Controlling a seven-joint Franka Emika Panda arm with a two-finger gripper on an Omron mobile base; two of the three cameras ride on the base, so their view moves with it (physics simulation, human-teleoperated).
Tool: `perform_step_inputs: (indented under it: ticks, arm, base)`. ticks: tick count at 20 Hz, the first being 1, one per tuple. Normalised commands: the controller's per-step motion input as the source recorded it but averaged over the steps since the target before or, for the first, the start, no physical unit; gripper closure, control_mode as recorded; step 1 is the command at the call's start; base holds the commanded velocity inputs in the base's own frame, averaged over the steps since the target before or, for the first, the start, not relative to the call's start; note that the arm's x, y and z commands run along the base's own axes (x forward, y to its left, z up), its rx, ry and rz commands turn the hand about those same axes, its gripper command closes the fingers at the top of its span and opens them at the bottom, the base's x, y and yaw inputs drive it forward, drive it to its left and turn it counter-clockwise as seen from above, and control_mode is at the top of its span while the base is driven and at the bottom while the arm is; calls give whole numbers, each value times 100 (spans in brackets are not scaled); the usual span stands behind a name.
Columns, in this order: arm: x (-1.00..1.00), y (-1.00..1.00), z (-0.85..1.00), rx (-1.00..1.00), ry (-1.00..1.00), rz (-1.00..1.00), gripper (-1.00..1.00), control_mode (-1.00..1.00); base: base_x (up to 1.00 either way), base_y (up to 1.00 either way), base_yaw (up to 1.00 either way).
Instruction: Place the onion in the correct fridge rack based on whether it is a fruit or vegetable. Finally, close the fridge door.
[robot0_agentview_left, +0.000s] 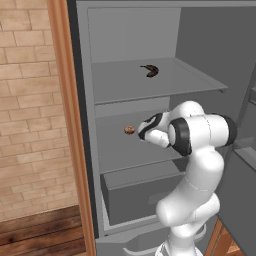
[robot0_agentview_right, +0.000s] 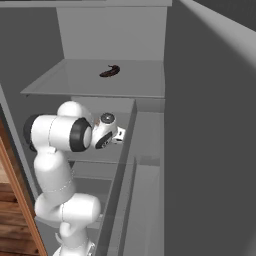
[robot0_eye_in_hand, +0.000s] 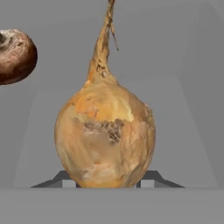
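While the end effector (robot0_eye_in_hand: 105, 183) grips the onion (robot0_eye_in_hand: 105, 135) above the fridge rack (robot0_agentview_left: 120, 150) | brown round item (robot0_eye_in_hand: 15, 56) sits beside | lower gently, release clear of it.

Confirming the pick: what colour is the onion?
Golden-brown onion, mottled skin; clearest in the hand view.

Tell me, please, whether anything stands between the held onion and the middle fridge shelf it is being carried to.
Nothing visible does. The gripper is shut on the onion, already inside the fridge over the middle shelf. A round brown item lies on that shelf off to one side, not in the path. The dark curved item lies on the shelf above.
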Motion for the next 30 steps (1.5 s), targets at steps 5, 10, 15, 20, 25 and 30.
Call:
perform_step_inputs:
  ticks: [5, 10, 15, 20, 25, 30]
  arm:
    - [22, -3, -8, 0, 0, 0, -100, -100]
    - [-47, 0, 28, 0, -7, -3, -100, -100]
    - [-66, 0, 55, 0, -18, -2, -100, -100]
    - [-84, 0, 88, 0, -13, -6, -100, -100]
    - [-100, 0, 100, 0, 0, -11, -100, -100]
    - [-100, 0, 100, 0, 8, -5, -100, -100]
  base:
    - [0, 0, 0]
    - [0, 0, 0]
    - [0, 0, 0]
    - [0, 0, 0]
    - [0, 0, 0]
    - [0, 0, 0]
